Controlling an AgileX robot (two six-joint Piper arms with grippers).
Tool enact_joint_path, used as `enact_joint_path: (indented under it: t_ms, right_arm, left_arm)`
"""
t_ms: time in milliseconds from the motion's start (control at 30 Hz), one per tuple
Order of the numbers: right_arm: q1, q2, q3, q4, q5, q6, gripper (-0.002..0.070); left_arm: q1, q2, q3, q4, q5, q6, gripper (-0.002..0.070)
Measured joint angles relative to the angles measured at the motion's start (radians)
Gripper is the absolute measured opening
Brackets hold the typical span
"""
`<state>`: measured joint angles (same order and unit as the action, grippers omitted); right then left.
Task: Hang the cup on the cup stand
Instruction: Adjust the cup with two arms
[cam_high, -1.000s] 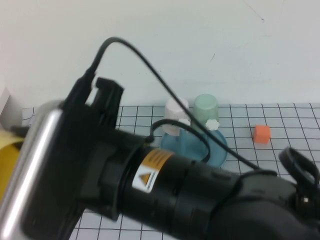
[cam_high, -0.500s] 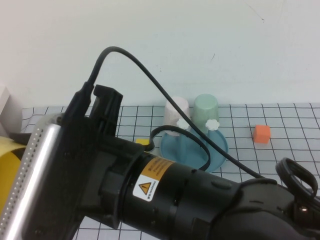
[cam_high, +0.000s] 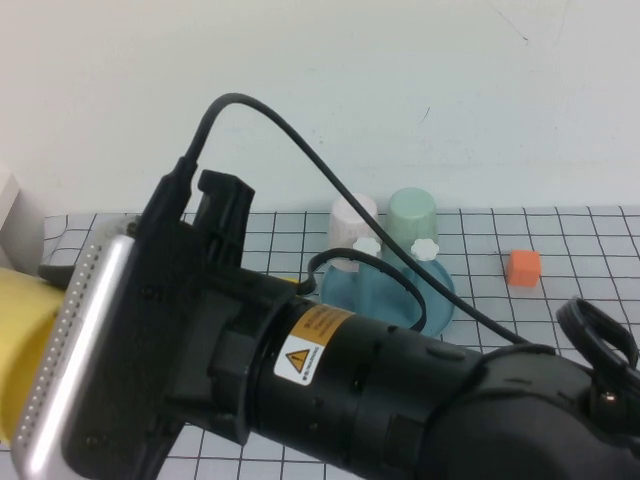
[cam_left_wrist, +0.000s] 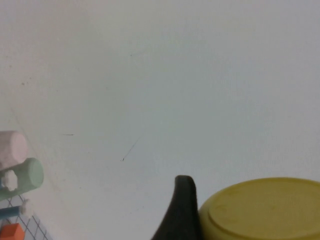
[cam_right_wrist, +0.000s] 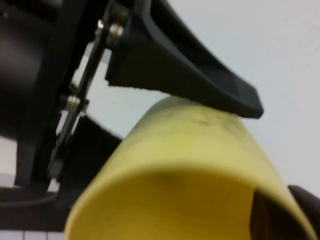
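A white wall stood behind the gridded worktop (cam_high: 560, 240). The right tool (cam_left_wrist: 182, 210) gripped the yellow cup (cam_high: 25, 350) at the near left, away from the blue cup stand (cam_high: 385, 292). The left tool was open.

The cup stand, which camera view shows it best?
The high view: the cup stand shows its blue tray and white-knobbed pegs behind the arm's cable, though partly hidden. The left wrist view catches only a sliver at the picture's edge; the right wrist view shows none of it.

Bright, even, shadowless light; close arm and yellow cup (cam_right_wrist: 185, 175) blurred, soft focus.
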<state>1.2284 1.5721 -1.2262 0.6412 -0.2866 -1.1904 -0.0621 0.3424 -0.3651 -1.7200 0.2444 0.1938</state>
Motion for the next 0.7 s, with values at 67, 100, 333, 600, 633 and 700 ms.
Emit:
enact_joint_path:
  t_ms: [67, 100, 333, 600, 633, 700]
  right_arm:
    - [-0.005, 0.0, 0.0, 0.007, 0.021, 0.0, 0.0081]
    - [-0.006, 0.0, 0.0, 0.017, 0.03, 0.0, 0.0118]
    - [-0.006, -0.024, 0.0, 0.104, 0.094, -0.006, 0.04]
    - [-0.006, -0.171, 0.021, 0.185, 0.317, -0.125, 0.0437]
    - [-0.006, -0.187, 0.034, 0.189, 0.322, -0.13, 0.0437]
    - [-0.006, -0.226, 0.074, 0.194, 0.322, -0.131, 0.0437]
  left_arm:
    - [0.0, 0.0, 0.0, 0.0, 0.007, 0.041, 0.0552]
    - [0.0, 0.0, 0.0, 0.0, 0.012, 0.061, 0.055]
    - [0.0, 0.0, 0.0, 0.002, 0.0, 0.158, 0.0542]
    - [0.0, 0.06, -0.074, -0.008, -0.032, 0.481, 0.0539]
    - [0.0, 0.083, -0.088, -0.008, -0.03, 0.515, 0.0538]
    - [0.0, 0.128, -0.127, -0.006, -0.01, 0.586, 0.0538]
